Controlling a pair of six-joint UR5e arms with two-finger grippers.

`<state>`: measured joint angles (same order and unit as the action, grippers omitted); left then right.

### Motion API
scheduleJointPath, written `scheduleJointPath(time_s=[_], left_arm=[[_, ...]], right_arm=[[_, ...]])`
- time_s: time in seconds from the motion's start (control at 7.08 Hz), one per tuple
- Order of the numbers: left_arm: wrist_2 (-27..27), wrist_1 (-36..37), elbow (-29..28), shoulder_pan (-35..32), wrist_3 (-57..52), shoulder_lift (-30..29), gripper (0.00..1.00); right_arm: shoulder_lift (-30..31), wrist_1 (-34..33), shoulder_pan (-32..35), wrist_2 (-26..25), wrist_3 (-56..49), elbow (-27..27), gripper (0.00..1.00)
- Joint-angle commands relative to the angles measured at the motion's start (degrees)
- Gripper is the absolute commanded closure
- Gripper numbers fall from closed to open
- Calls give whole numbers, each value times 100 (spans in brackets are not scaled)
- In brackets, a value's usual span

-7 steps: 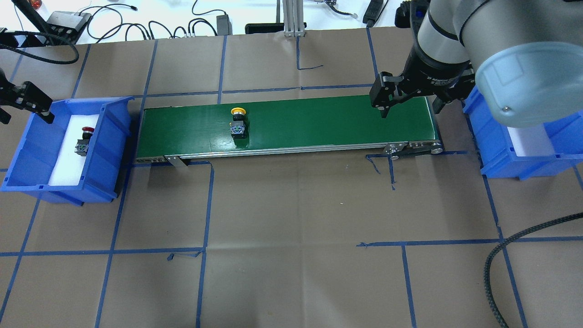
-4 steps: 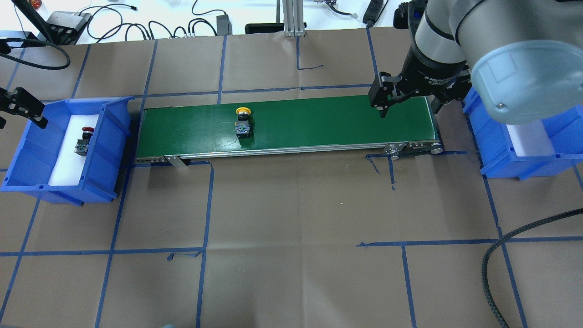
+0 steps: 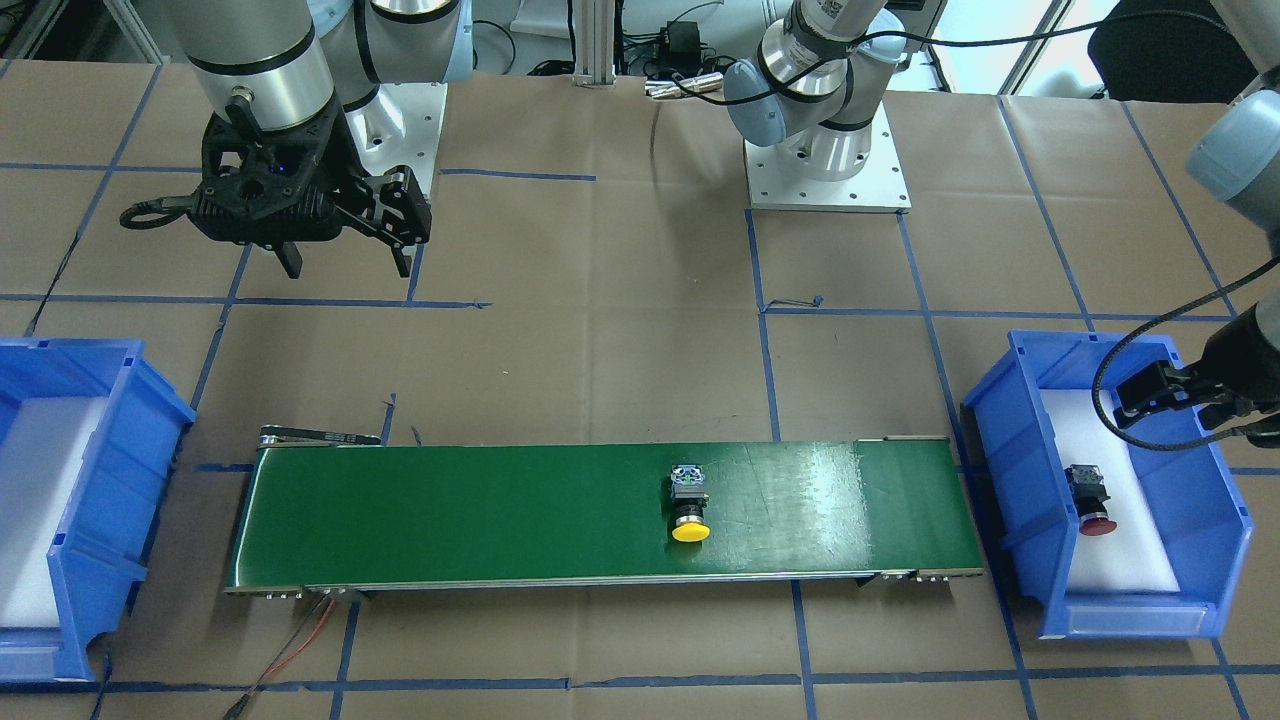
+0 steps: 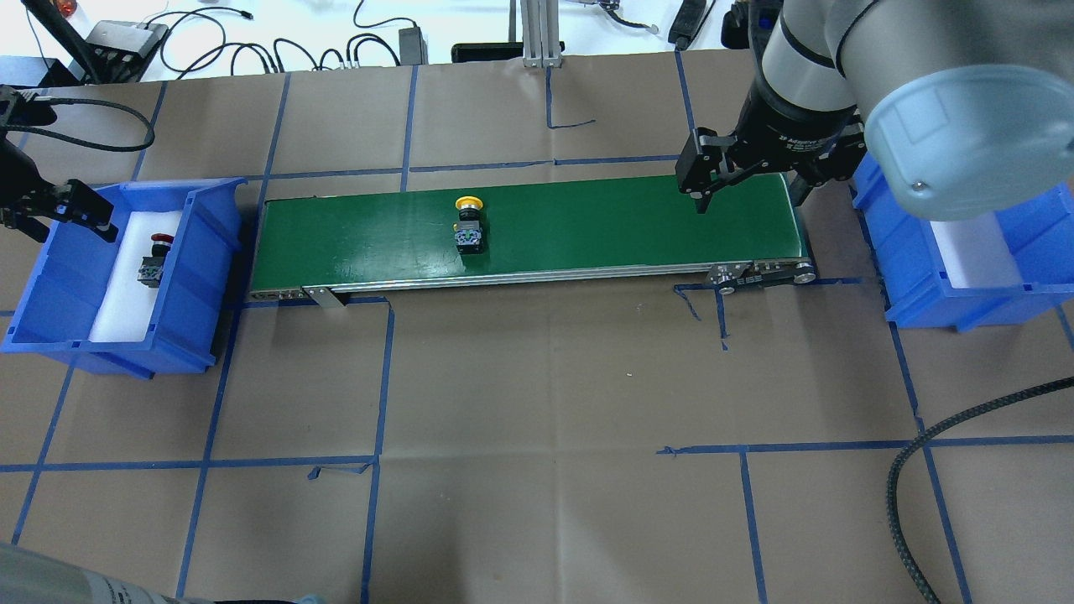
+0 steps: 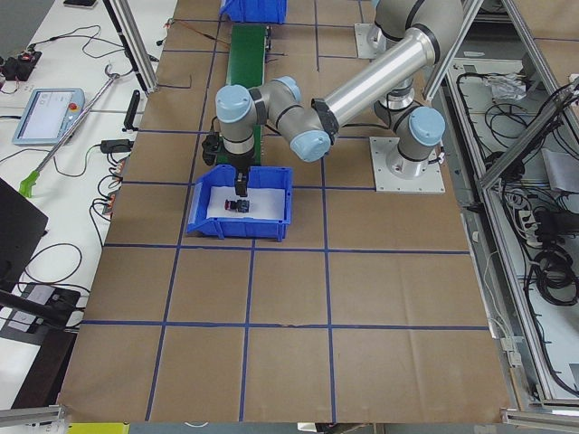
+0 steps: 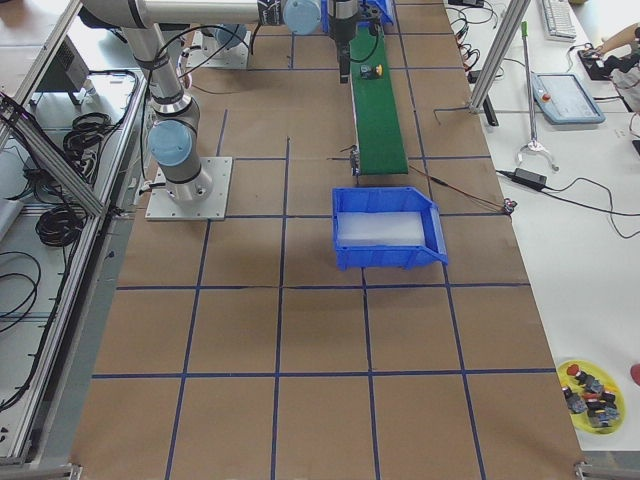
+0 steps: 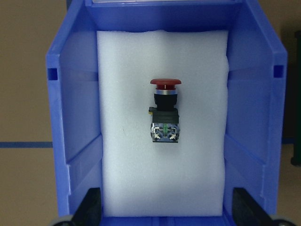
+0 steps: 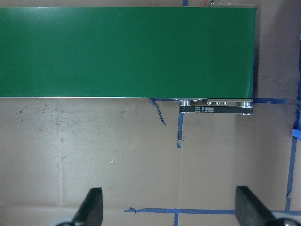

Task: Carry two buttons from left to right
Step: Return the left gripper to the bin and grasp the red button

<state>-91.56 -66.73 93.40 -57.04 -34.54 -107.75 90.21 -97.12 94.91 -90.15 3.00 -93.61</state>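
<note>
The yellow-capped button [image 4: 468, 225] lies on its side on the green conveyor belt [image 4: 587, 226], left of the middle; it also shows in the front view [image 3: 690, 505]. The red-capped button [image 4: 154, 260] lies on white foam in the left blue bin [image 4: 197, 260], and the left wrist view shows it [image 7: 164, 110] centred between the fingers. My left gripper [image 4: 52, 218] hangs open and empty above that bin's outer end. My right gripper [image 4: 747, 195] hangs open and empty above the table beside the belt's right end, and it shows in the front view [image 3: 347, 262].
A second blue bin [image 4: 891, 243] with white foam stands just past the belt's right end, partly under my right arm. Brown paper with blue tape lines covers the table. Cables and power bricks lie along the far edge. A black hose [image 4: 914, 470] loops at the right.
The yellow-capped button has travelled to the right along the belt. My left gripper has shifted a little over the left bin. My right gripper has barely moved.
</note>
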Motion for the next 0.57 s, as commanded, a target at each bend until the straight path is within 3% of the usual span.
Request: scheduleJointPath(time_s=[0.0,0.42], left_arm=[[15,808,327,-17,18,-333,3],[174,1573,731,-35,27,-615,3]], right_arm=[[-12,0,1,-3,26,9,0],[-12,9,1,-12,34,-17,0]])
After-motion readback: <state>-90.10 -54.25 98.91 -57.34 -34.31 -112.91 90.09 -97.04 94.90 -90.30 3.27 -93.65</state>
